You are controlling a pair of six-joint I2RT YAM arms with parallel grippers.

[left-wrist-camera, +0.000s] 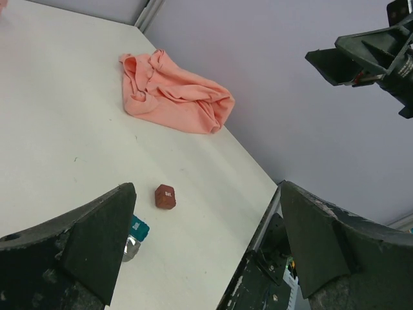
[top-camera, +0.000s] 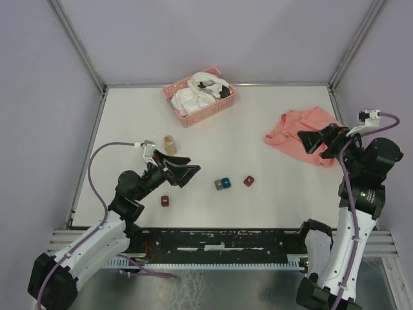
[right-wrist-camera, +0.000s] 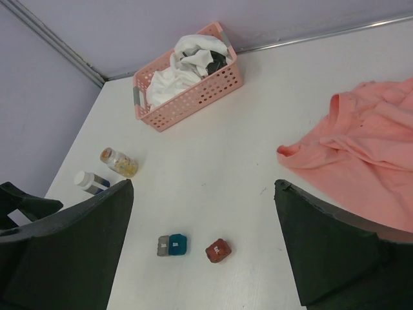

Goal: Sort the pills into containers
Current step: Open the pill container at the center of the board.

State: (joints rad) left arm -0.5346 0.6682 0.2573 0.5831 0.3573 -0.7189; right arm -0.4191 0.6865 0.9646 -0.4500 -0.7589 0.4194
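Plainly, left pincer (top-camera: pixel 188 169) and right pincer (top-camera: pixel 314 146) both gape wide, holding nothing; the pill jar (top-camera: pixel 170 144) sits on the counter (top-camera: pixel 258 116) just beyond the left one; grey container (top-camera: pixel 220 185) touches teal container (top-camera: pixel 226 183), one dark red container (top-camera: pixel 248 181) near them, the other dark red container (top-camera: pixel 165 201) well left.

Four cube boxes (right-wrist-camera: pixel 217 251), one pill jar (right-wrist-camera: pixel 119 163), one bottle (right-wrist-camera: pixel 90 182), one basket (right-wrist-camera: pixel 193 103), one cloth (right-wrist-camera: pixel 361 148)

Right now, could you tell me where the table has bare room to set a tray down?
The widest bare patch lies in the middle, between the basket, the cloth and the teal cube. The far-left corner beside the basket is also free. Crowded: near left, around the jar, left fingers and a red cube.
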